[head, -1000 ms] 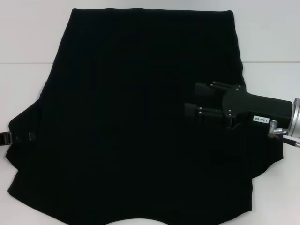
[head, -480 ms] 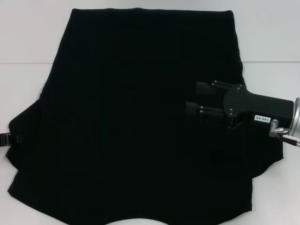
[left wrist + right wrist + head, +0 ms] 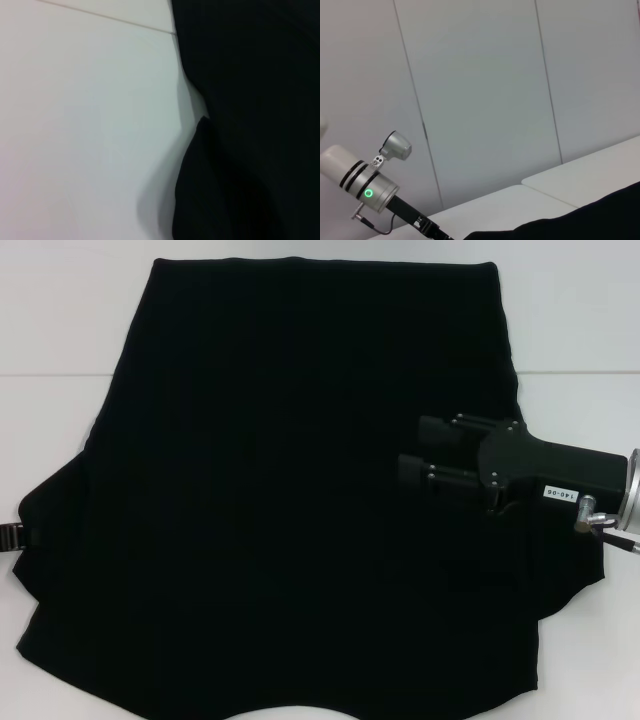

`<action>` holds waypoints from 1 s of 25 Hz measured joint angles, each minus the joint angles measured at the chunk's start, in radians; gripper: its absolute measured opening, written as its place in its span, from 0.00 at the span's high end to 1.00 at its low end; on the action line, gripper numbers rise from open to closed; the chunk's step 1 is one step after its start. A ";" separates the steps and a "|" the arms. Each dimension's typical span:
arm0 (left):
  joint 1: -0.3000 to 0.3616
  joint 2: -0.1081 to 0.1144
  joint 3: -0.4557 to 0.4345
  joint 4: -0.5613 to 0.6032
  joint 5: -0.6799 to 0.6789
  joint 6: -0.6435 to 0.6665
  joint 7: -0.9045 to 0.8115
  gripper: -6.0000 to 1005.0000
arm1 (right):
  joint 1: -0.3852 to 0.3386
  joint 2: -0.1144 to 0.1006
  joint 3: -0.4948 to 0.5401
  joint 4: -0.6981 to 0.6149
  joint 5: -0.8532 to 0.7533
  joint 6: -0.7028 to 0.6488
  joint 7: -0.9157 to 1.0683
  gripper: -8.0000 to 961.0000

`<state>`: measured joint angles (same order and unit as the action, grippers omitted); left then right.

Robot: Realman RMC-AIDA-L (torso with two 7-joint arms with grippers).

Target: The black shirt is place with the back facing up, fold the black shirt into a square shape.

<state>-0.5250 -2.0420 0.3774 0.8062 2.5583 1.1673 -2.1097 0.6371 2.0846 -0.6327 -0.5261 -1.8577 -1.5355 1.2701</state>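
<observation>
One shirt (image 3: 300,500), plain black, spread flat across most of the white counter (image 3: 60,320), no lettering on the upward face. Far edge straight and narrow, widening toward the near side. Sleeves flaring out at both sides near the bottom; curved neckline cut visible at the near edge, middle. Fabric smooth, no folds made.

Right gripper (image 3: 412,450) over the shirt's right part, lying sideways, pointing toward the robot's left. Two black fingers (image 3: 440,428) parallel with a clear gap between; jaws parted, holding nothing. Black body behind them bearing a small white label, then a silver wrist ring at the right edge of the head view.

Left gripper (image 3: 18,536) barely showing at the left edge of the head view, just beside the tip of the left sleeve; only a small dark piece in sight. Cannot tell whether its jaws are parted or closed.

Seen from the left wrist: shirt (image 3: 250,125) filling one side, its edge lifted a little with a shadow on the bare counter (image 3: 85,125) beside it.

Seen from the right wrist: a strip of shirt (image 3: 590,220) on the counter (image 3: 555,192), a grey panelled wall (image 3: 480,90) behind, and the left arm (image 3: 365,187) farther off with a green ring light.
</observation>
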 joint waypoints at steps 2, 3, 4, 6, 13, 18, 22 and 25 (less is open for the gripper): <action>0.003 0.000 -0.003 0.001 -0.007 -0.008 0.000 0.99 | 0.000 0.000 0.004 0.000 0.000 0.000 0.000 0.26; 0.005 0.000 -0.005 0.002 -0.011 -0.012 -0.001 0.99 | 0.000 0.001 0.007 0.000 0.000 0.000 0.000 0.26; 0.006 0.000 -0.005 0.003 -0.014 -0.015 -0.002 1.00 | 0.000 0.001 0.010 0.001 0.000 0.000 0.000 0.26; 0.008 -0.001 -0.008 0.003 -0.015 -0.019 -0.003 1.00 | -0.001 0.001 0.011 0.003 0.000 0.000 0.000 0.26; 0.012 0.002 -0.062 0.008 -0.016 -0.015 0.001 1.00 | 0.000 0.002 0.012 0.009 0.000 0.005 0.000 0.26; 0.027 0.002 -0.076 0.032 -0.016 -0.013 0.000 1.00 | 0.002 0.003 0.012 0.013 0.008 0.009 0.000 0.26; 0.038 -0.001 -0.090 0.048 -0.016 -0.010 -0.002 1.00 | 0.003 0.003 0.011 0.017 0.024 0.010 0.000 0.26; 0.048 -0.002 -0.108 0.055 -0.017 -0.008 0.003 1.00 | 0.004 0.003 0.011 0.018 0.025 0.014 0.000 0.26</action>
<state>-0.4766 -2.0440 0.2690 0.8612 2.5412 1.1589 -2.1072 0.6413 2.0877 -0.6212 -0.5080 -1.8330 -1.5213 1.2701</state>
